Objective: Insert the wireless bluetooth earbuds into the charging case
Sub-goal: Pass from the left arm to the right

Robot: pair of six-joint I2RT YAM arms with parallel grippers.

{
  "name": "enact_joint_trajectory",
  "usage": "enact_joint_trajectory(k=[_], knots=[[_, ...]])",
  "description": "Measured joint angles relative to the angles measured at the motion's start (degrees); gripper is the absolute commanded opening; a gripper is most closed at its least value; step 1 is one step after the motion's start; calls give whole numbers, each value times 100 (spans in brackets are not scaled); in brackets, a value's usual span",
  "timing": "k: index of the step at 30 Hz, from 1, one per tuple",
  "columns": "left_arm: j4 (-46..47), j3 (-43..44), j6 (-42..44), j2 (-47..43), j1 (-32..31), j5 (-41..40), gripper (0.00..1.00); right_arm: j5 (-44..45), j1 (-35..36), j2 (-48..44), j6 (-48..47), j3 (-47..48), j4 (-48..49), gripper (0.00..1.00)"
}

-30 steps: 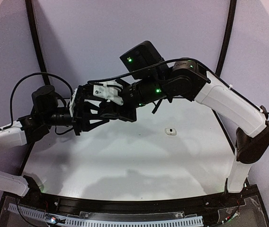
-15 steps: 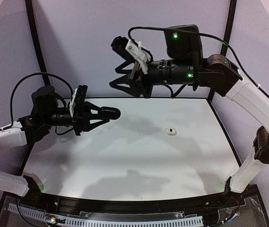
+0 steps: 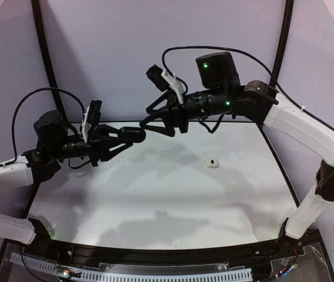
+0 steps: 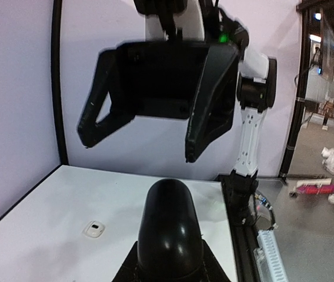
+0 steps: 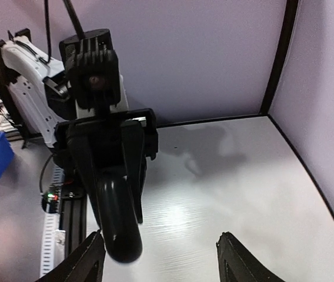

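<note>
My left gripper (image 3: 127, 137) is shut on a glossy black oblong charging case (image 3: 135, 135), held in the air over the back left of the table; in the left wrist view the case (image 4: 167, 226) sticks out forward from the fingers. Facing it from the right, my right gripper (image 3: 148, 120) is open with nothing between its fingers, and its tips are just short of the case's end. The right wrist view shows the case (image 5: 117, 226) beside the left fingertip (image 5: 87, 258). A tiny white piece with a dark mark (image 3: 212, 163) lies on the table; whether it is an earbud I cannot tell.
The white table (image 3: 155, 200) has black edge rails. Lilac walls stand at the back and sides. A white cable track (image 3: 132, 273) runs along the near edge by the arm bases. The tiny white piece (image 4: 94, 228) lies below and right of the held case.
The right gripper let go at the case, rose away while opening wide, then came back down towards the case's end. The left gripper tilted up slightly, still holding the case.
</note>
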Motion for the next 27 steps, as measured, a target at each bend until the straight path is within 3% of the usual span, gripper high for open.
enact_joint_trajectory(k=[6,12,14,17,18,21,27], knots=[[953,-271,-1003,0,11,70,1,-953,-177,-704,595,-1248,1137,64],[1397,-275,-1364,2,13,136,1,-1276,-155,-640,944,-1360,1753,75],[1458,-275,-1421,7,13,146,1,-1362,-155,-518,1014,-1360,1884,74],[1502,-275,-1478,15,13,151,1,-1410,-155,-341,1075,-1362,1967,62],[1506,-275,-1482,17,13,153,1,-1436,-155,-291,1095,-1360,1998,51],[1513,-275,-1482,26,13,149,1,-1550,-155,-144,1172,-1338,2048,34],[1523,-275,-1493,50,39,133,1,-1823,-149,-39,1163,-1305,2076,8]])
